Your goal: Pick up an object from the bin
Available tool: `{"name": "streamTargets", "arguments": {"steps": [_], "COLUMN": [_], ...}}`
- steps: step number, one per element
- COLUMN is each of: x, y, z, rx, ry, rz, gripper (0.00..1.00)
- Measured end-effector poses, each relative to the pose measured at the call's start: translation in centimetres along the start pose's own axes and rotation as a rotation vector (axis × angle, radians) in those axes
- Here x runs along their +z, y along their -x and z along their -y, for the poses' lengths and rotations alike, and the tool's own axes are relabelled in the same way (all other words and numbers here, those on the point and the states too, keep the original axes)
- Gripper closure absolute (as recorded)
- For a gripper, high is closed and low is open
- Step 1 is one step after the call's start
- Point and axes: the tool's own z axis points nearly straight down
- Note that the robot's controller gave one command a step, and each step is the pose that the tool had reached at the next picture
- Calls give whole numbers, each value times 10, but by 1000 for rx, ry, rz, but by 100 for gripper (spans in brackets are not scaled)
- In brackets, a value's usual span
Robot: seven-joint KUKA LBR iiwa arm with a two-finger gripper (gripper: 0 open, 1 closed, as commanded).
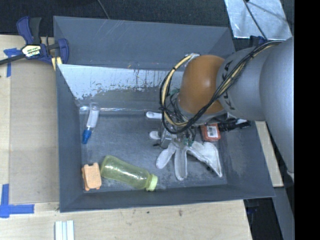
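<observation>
- The arm (265, 84) comes in from the right over the bin's right wall and bends down toward the floor of the bin (125, 139).
- Its wrist carries a rounded orange cover (200, 84), and black and yellow cables (172, 91) loop round the cover's left side.
- The claw (171, 138) sits below the cover, low over the right-centre of the floor. It is mostly hidden by the cover and cables, so I cannot tell whether it is open or closed.
- Right under the claw lies a white thing (175, 161), limp, with flat lobes spread like a glove's. One broader lobe trails off to the right. The claw's tip is at its upper end, but whether they touch cannot be made out.
- A small red box (211, 132) with a white label lies just right of the claw, partly under the wrist.
- A small white piece (153, 115) lies near the claw, up and to its left.
- A syringe (90, 124) with a blue tip lies by the left wall, well apart from the claw.
- A yellow-green bottle (127, 174) lies on its side along the near wall, and an orange sponge (91, 177) touches its left end.
</observation>
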Motion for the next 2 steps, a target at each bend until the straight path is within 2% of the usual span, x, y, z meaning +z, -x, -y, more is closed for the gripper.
{"name": "streamTargets", "arguments": {"steps": [1,2], "x": [0,-38], "y": [0,2], "z": [0,2], "rx": [0,6], "ry": [0,-4], "rz": [0,-11], "gripper": [100,100]}}
